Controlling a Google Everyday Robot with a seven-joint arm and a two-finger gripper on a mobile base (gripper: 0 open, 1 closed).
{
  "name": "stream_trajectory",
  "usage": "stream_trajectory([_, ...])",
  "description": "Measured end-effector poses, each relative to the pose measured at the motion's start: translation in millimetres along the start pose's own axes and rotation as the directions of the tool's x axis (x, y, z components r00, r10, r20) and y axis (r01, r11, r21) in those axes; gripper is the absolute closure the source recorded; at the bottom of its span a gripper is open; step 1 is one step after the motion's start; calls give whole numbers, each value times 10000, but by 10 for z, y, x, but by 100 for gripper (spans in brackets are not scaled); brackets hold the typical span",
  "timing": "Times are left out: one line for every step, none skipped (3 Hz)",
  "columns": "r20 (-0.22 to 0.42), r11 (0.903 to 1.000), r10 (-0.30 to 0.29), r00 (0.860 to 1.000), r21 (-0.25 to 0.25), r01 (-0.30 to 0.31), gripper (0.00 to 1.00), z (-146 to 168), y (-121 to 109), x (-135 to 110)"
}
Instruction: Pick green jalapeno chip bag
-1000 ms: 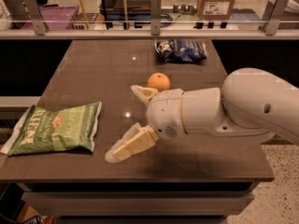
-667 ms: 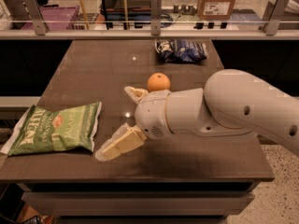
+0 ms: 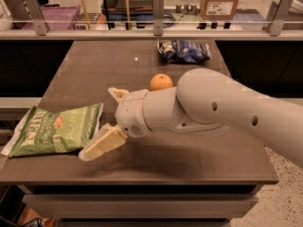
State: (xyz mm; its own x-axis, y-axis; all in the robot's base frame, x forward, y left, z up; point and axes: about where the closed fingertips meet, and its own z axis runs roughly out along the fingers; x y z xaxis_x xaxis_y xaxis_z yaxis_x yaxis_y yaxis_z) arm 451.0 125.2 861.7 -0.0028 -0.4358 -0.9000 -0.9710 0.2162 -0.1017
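- The dark brown surface (image 3: 199, 164) takes up most of the view, and everything in play sits on it.
- The white arm (image 3: 227, 112) comes in big from the right edge. It reaches across the front half toward the left side, and its rounded body hides a good stretch of the surface behind it.
- Here's the target: the green jalapeno chip bag (image 3: 54, 129) lies flat near the front-left corner, crinkly face up. Its white lettering and small red-orange logo are on show. The bag's left end seems to hang a little over the left edge.
- The tool (image 3: 98, 123) sits at the tip of the arm, right at the bag's right end. It is released, with its fingers (image 3: 102, 143) spread wide and nothing gripped between them.
- One finger angles down toward the front edge, just beside the bag's near right corner; whether it touches the bag, I cannot tell. The other points toward the far-left corner, up past the bag's far right corner and apart from it.
- The dark blue chip bag (image 3: 184, 51) rests near the far edge, right of the middle, well apart from the tool.
- Smallest of all, the orange (image 3: 161, 81) sits around the middle of the surface, tucked just behind the arm, which hides its lower part.
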Motion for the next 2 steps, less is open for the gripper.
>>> stream_trajectory([303, 9995, 3, 9995, -312, 6, 0, 197, 40, 0])
stream_trajectory([645, 9989, 84, 9979, -458, -54, 0, 323, 76, 32])
